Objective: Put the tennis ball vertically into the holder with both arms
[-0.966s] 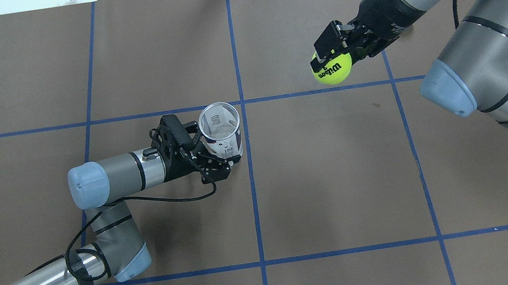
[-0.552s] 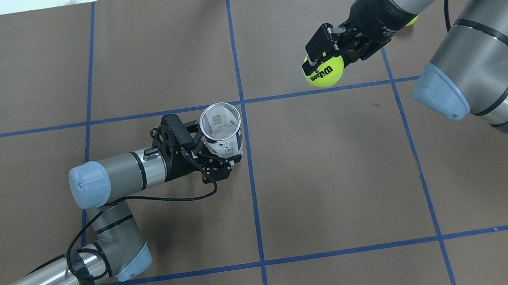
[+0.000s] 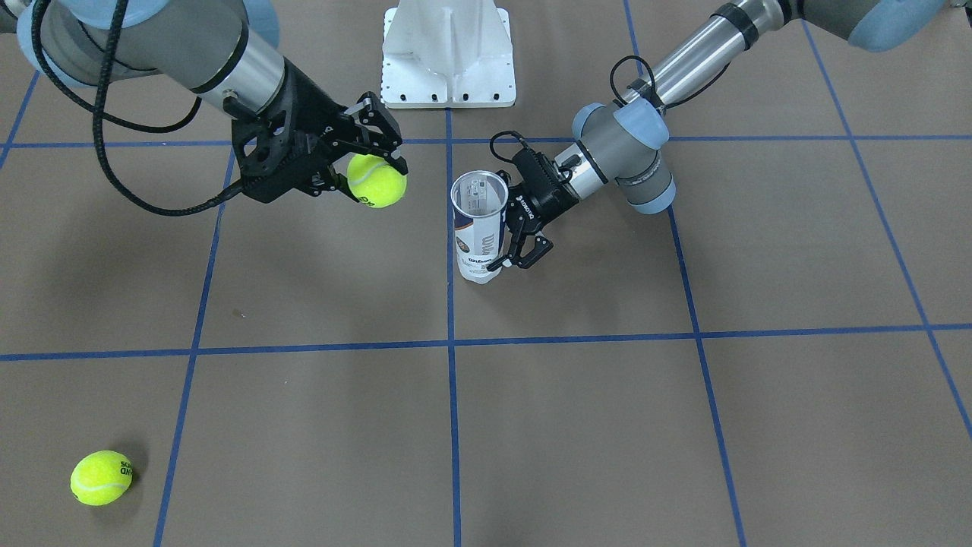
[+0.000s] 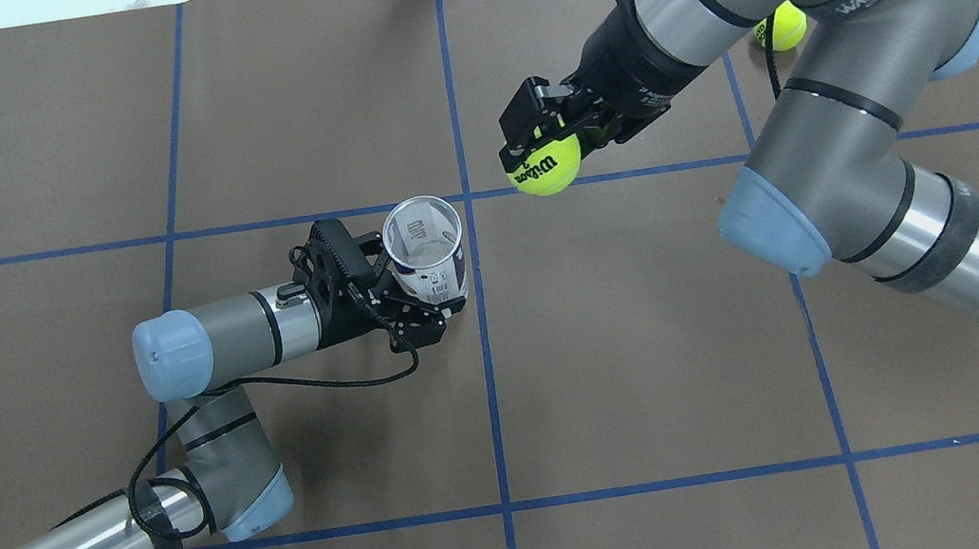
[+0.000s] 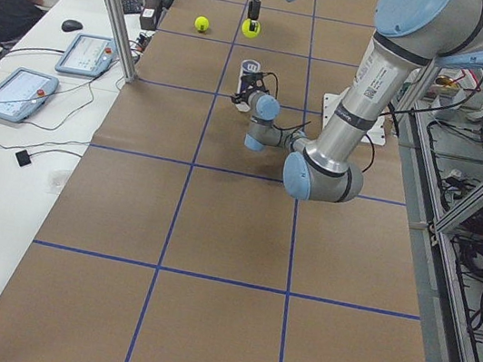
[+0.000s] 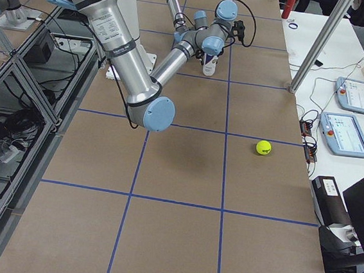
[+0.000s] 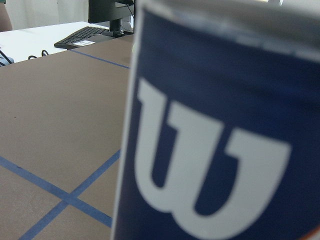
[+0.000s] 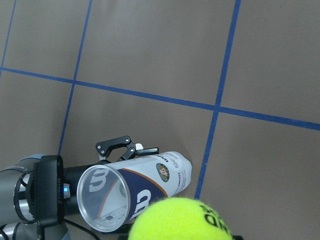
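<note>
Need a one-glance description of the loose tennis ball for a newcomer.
On the brown table with the blue tape grid, look to the robot's right, far side from its white base. The loose ball lies there alone on the paper. The other yellow ball is clamped in the right gripper; this one nothing touches.

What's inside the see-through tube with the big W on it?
No ball shows inside the clear plastic tube; only the back of its navy-and-white label shows through the open top. The very bottom is hidden by the label.
</note>
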You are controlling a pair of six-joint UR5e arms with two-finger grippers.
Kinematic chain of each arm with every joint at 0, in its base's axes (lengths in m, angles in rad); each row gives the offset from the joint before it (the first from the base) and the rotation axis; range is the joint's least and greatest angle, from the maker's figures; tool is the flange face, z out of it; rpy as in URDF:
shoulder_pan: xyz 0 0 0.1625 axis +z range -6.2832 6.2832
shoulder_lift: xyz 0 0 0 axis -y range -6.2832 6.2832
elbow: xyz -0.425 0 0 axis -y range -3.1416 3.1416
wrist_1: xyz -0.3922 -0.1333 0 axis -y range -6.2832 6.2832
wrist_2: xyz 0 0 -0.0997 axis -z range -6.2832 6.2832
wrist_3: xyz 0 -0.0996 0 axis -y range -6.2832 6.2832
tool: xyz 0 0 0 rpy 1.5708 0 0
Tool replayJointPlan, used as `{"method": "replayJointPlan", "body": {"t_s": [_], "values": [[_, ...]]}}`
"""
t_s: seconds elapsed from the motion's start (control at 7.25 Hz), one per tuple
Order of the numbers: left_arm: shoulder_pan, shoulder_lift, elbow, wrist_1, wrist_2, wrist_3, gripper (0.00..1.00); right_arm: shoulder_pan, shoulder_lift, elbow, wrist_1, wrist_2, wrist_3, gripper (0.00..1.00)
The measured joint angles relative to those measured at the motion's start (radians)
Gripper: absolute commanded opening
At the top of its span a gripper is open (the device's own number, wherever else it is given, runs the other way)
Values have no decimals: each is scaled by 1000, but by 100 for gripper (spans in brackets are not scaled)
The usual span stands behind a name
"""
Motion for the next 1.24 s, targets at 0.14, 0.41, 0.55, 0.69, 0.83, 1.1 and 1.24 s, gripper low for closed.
{"method": "replayJointPlan", "body": {"t_s": [0.14, 0.41, 0.55, 0.69, 0.83, 1.1, 1.24], "values": [[0, 0, 0, 0, 0, 0, 99, -23, 37, -22, -1, -31, 16, 0], [1, -1, 0, 0, 0, 0, 99, -49, 121, -88, -2, -75, 45, 0], [1, -3, 0, 0, -1, -1, 98, -61, 155, -117, -2, -94, 57, 0], [1, -8, 0, 0, -1, -1, 98, -71, 175, -137, -1, -115, 62, 0], [1, -10, 0, 0, 0, -1, 98, -80, 184, -149, -1, -128, 64, 0], [1, -12, 0, 0, -1, -2, 98, -104, 188, -155, -1, -150, 65, 0], [1, -12, 0, 0, -1, -2, 97, -112, 188, -154, -1, -156, 65, 0]]}}
